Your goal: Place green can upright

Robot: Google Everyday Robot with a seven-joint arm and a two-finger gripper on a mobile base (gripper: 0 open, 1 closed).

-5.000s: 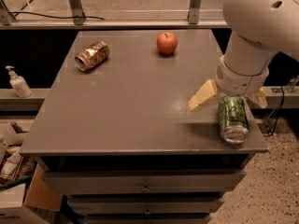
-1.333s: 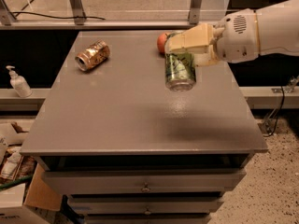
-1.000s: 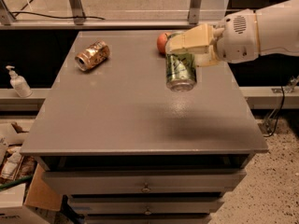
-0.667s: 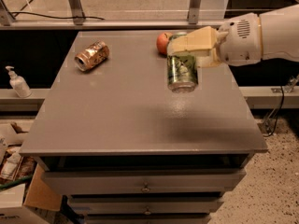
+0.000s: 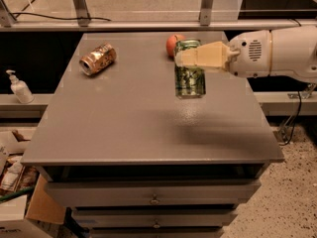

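Observation:
The green can [image 5: 190,81] is held upright above the back middle-right of the grey table [image 5: 124,123], its silver top showing. My gripper [image 5: 185,58] reaches in from the right on a white arm [image 5: 277,53]. Its cream fingers [image 5: 205,57] are shut on the can's upper half. A shadow lies on the table in front of the can, and its base hangs just above the table.
An orange-gold can [image 5: 97,59] lies on its side at the back left of the table. A red apple [image 5: 173,44] sits just behind the green can. A soap bottle [image 5: 19,88] stands on the low ledge to the left. Drawers are below the table's front edge.
Five seconds ago the gripper was open beside the can, low at the front right edge. It has since carried it to the back middle-right. Over the last second the can straightened slightly.

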